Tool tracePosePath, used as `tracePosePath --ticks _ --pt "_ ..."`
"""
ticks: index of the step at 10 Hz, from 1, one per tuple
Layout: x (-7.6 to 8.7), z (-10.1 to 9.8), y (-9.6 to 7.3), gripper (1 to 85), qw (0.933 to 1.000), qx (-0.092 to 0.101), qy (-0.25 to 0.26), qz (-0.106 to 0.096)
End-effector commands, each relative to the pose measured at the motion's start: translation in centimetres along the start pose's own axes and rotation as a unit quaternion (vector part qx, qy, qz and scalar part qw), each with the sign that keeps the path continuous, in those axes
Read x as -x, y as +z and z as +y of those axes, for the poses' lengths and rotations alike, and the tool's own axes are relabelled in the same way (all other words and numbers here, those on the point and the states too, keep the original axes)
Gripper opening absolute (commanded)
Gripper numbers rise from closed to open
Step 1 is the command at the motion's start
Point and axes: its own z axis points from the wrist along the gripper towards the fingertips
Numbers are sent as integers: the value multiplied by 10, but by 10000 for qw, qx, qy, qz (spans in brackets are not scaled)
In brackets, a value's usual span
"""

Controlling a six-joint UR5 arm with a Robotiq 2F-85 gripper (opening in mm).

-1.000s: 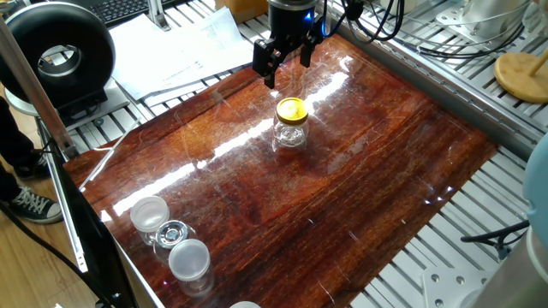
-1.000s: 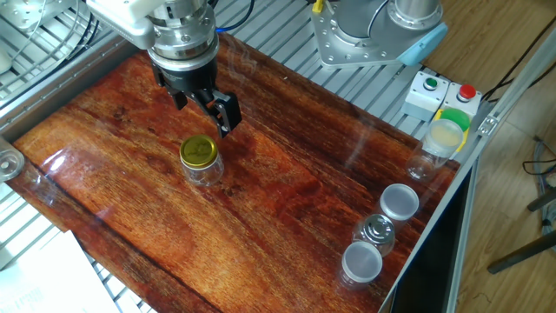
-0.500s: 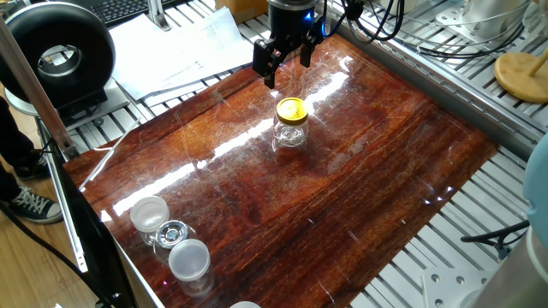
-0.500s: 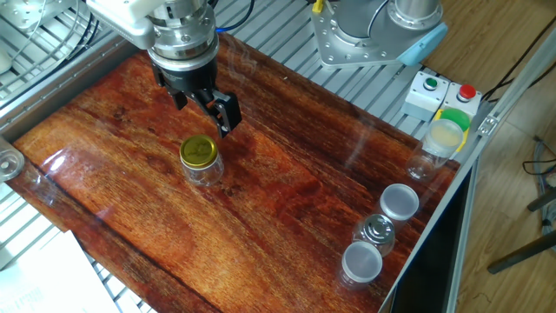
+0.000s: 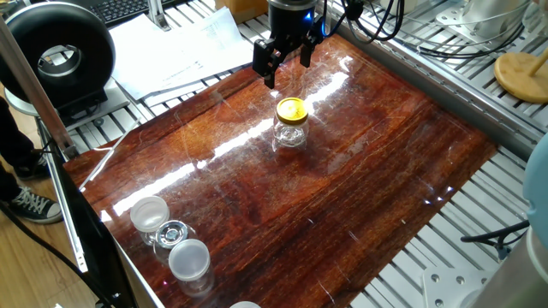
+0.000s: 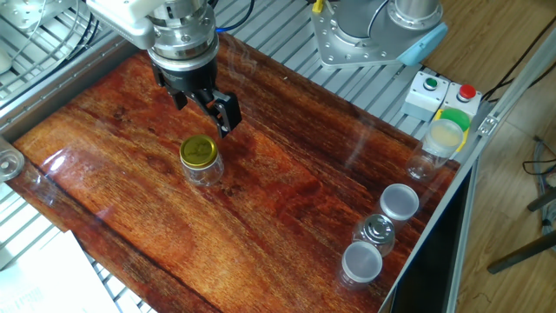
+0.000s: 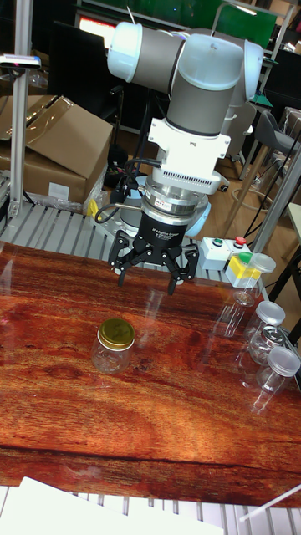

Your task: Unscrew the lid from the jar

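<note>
Evidently nothing is changed over the last second: the gripper is found in the same spot in every view, and neither the jar nor the lid is shifted. The gripper is held wide open, its two fingers spread well apart, and nothing is gripped between them. It is hung above the table, clear of the surface, and is not centred over the jar. In the one fixed view it is seen on the far side of the jar and a little to the left, near it but apart. In the tall fixed view it is placed above and to the right of the lid, with no contact.

The jar is stood upright toward the far middle of the table, well apart from the cups grouped at the near left corner. The lid is seated flat on the neck and appears fully screwed on.

From this stillness it is judged that the unscrewing is not yet begun and that a pause before the approach is being made. For the next move, the open fingers would have to be brought over the lid, lowered around its rim and closed before any turn. Since the jar is held by nothing, it may be spun with the lid or slid on the glossy table.
</note>
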Motion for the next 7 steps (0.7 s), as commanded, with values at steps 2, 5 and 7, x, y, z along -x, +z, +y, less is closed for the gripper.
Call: tracePosePath --ticks 2,5,7 --pt "-26 18 0 10 9933 195 1006 533" --pt "-26 19 0 10 9932 180 1022 524" --pt "-25 19 1 10 9933 173 1023 516"
